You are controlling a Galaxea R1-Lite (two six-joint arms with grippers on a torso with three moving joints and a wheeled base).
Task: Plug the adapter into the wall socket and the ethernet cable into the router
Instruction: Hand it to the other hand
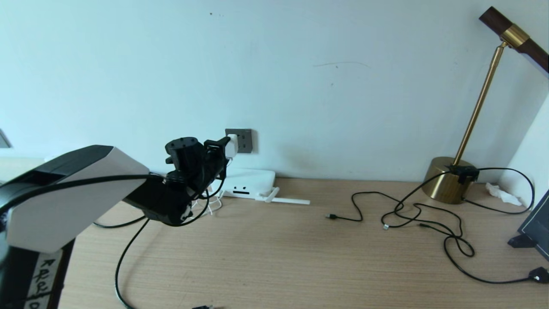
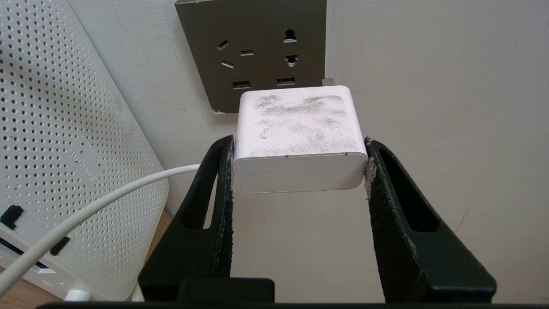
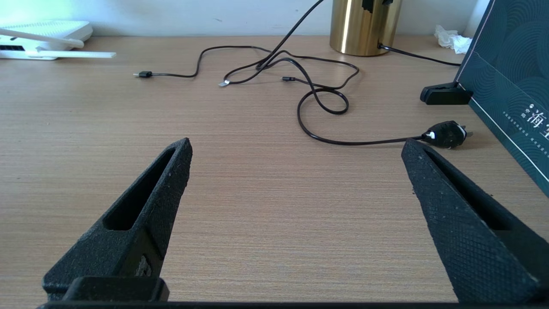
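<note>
A pale wall (image 1: 300, 64) rises behind a light wood-grain desk (image 1: 279, 257). At far left, the robot's left arm reaches toward the wall; its left gripper (image 2: 299, 161) pinches the adapter (image 2: 299, 137) between both black fingers (image 2: 218, 180). The adapter is a small white rounded cube, its upper face smudged grey, with a thin white cord (image 2: 85, 214) leaving one side. It sits at the wall socket (image 2: 251, 47), overlapping one edge of that dark grey square plate; whether its pins are seated cannot be told. The plate shows slanted slots, round holes and two flat USB-type openings. Below the socket lies the router (image 1: 251, 182), a flat white perforated box against the wall, one white stick antenna (image 1: 287, 200) lying on the desk. A thick black cable (image 1: 122, 262) runs from beneath the arm to the near edge. Further right, thin black cords (image 1: 429, 219) tangle toward a brass lamp base (image 1: 444, 180). The right gripper (image 3: 296, 154) hovers over bare desk, fingers spread wide apart, near a black plug (image 3: 446, 134) and a dark teal box (image 3: 510, 81).
</note>
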